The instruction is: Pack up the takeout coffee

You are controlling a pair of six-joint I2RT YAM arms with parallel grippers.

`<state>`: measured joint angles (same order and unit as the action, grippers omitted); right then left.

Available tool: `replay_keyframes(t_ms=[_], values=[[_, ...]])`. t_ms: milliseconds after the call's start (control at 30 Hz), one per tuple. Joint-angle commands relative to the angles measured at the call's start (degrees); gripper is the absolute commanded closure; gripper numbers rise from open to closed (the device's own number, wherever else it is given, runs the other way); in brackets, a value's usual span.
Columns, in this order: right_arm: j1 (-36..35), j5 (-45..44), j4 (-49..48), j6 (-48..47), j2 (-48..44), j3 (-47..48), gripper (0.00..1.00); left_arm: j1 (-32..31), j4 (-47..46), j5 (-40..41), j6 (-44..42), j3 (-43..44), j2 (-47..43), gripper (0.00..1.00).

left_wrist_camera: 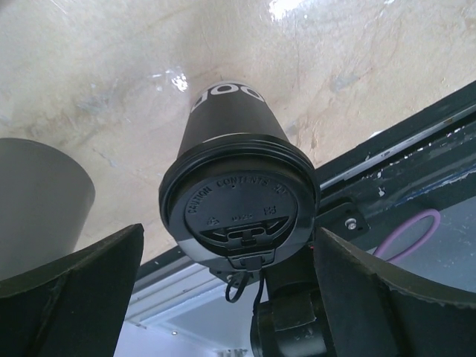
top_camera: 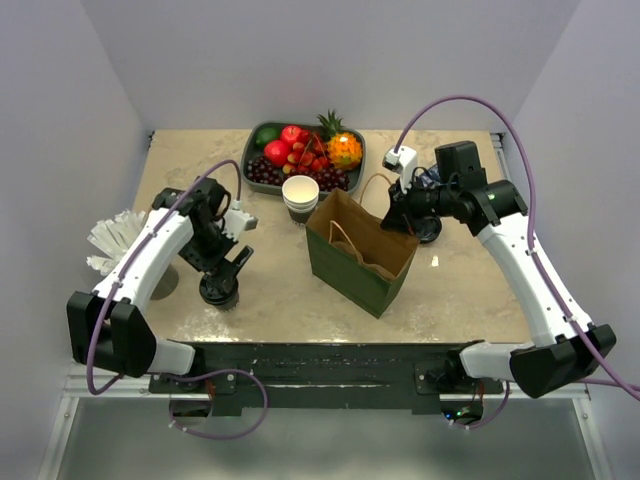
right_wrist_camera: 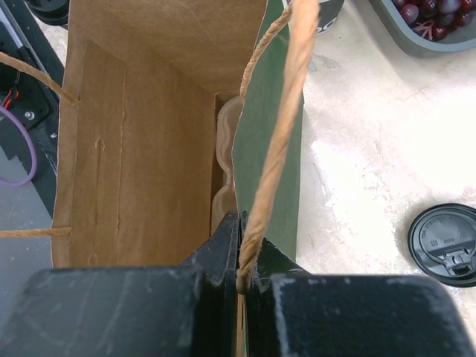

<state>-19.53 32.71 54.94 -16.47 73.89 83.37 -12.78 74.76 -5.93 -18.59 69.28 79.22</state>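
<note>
The takeout coffee (top_camera: 219, 290) stands near the front left of the table, seen as a black disc from above. In the left wrist view its black lid (left_wrist_camera: 238, 212) tops a dark cup wall with white lettering. My left gripper (top_camera: 222, 272) is open, with one finger on each side of the lid (left_wrist_camera: 229, 234). The right finger sits close to the rim and the left finger is apart. My right gripper (top_camera: 398, 218) is shut on the rim and twine handle of the green paper bag (top_camera: 350, 265), which stands open (right_wrist_camera: 242, 249).
A stack of lidless white cups (top_camera: 300, 195) stands behind the bag, with a fruit tray (top_camera: 262, 135) beyond. A loose black lid (right_wrist_camera: 446, 244) lies right of the bag. A cardboard cup holder sits inside it. White packets (top_camera: 110, 240) and a grey cup (left_wrist_camera: 37, 201) are at the left.
</note>
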Motion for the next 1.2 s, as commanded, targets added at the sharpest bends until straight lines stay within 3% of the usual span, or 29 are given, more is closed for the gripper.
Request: replay_keyframes(t_ms=[0,667,933,1167], values=[[0.19,0.51,-1.15,-0.05,0.47,2.58,1.00,0.47,0.56,-0.92,0.05,-0.99,0.41,0.00],[0.11,0.16,-1.41,-0.41,0.20,2.59,1.00,0.38,0.47,-2.33,-0.75,-1.69,2.17,0.01],[0.11,0.34,-1.85,-0.23,0.38,2.67,1.00,0.38,0.21,-2.94,-1.10,-2.21,1.73,0.08],[0.19,0.43,-2.03,-0.23,0.29,2.58,1.00,0.38,-0.76,-3.47,-1.36,-2.74,1.02,0.09]])
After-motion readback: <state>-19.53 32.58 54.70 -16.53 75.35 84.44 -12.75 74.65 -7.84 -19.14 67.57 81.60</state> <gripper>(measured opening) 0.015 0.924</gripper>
